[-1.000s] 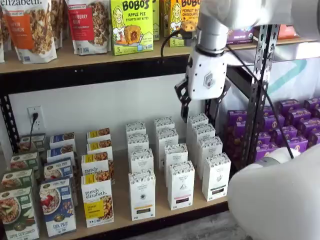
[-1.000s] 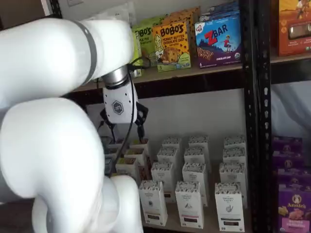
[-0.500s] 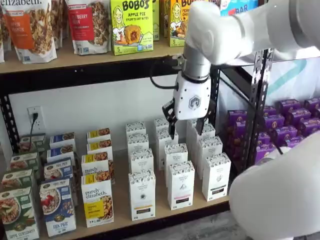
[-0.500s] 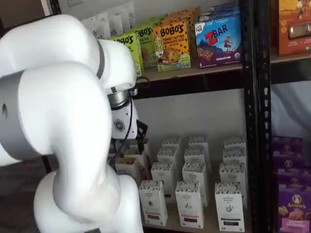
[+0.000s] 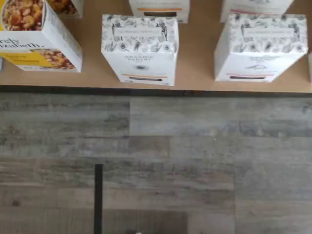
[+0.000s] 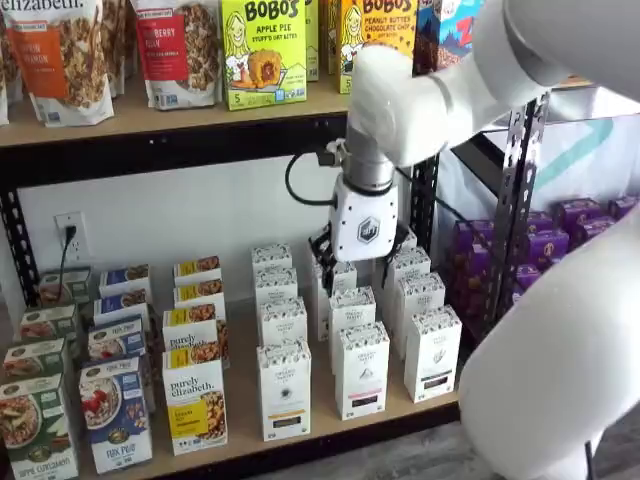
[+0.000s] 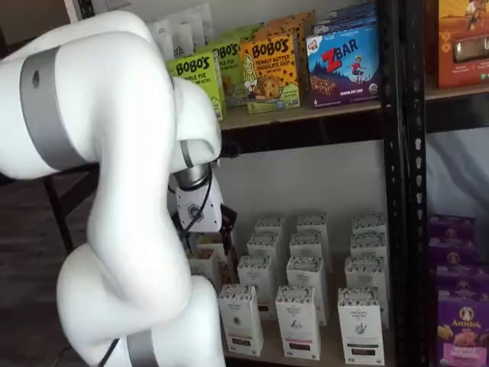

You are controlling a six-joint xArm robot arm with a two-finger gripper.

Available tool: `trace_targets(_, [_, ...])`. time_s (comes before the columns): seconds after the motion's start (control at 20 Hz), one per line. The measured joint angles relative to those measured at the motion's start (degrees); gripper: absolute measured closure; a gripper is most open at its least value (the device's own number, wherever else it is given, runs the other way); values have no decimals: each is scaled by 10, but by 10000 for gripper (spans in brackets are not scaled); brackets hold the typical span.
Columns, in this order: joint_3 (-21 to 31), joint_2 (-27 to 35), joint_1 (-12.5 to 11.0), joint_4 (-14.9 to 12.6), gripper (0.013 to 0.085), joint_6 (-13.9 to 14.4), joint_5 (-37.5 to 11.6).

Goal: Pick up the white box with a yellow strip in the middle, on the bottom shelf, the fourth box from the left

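Observation:
The white box (image 5: 140, 48) stands at the front edge of the bottom shelf (image 5: 195, 73), a thin yellow-orange strip low on its front. In both shelf views it is the front white carton (image 6: 284, 390) (image 7: 241, 319), right of the purely elizabeth box (image 6: 195, 405). My gripper (image 6: 348, 266) hangs above the back rows of white cartons, behind and to the right of the box and well above it. Only parts of its black fingers show, but it is open. It also shows in a shelf view (image 7: 208, 229).
More white cartons (image 6: 361, 370) (image 5: 261, 46) stand in rows to the right. Green and blue boxes (image 6: 115, 410) stand to the left. The upper shelf (image 6: 150, 120) holds bags and Bobo's boxes. A black rack post (image 6: 515, 200) and purple boxes (image 6: 560, 260) are on the right. Wood floor (image 5: 170, 161) lies below.
The arm has swung left and down. The gripper went from the upper board's height down over the back rows of white cartons.

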Motion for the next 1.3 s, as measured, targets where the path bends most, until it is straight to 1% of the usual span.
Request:
trace_targets(0.05, [-1, 13, 0, 4, 130, -4, -14])
trace_targets(0.2, [-6, 63, 2, 3, 130, -1, -60])
trace_targets(0.35, [-13, 111, 4, 8, 130, -3, -99])
trace_targets(0.45, [-20, 143, 5, 1, 130, 3, -122])
trace_targets(0.5, [-24, 157, 5, -7, 130, 10, -131])
trace_targets(0.65, [-34, 206, 4, -53, 130, 49, -162])
trace_targets(0.7, [-38, 230, 2, -68, 130, 62, -181])
trace_targets(0.8, [-41, 258, 1, -55, 130, 49, -207])
trace_targets(0.9, [-44, 269, 0, -52, 130, 46, -217])
trace_targets(1.0, [-49, 290, 0, -43, 130, 38, -240])
trace_targets(1.05, [-55, 303, 1, -30, 130, 27, -248])
trace_targets(1.15, [-66, 321, 1, -24, 130, 21, -253])
trace_targets(1.2, [-70, 328, 1, -16, 130, 13, -257])
trace_targets(1.3, [-86, 356, 1, 10, 130, -11, -268])
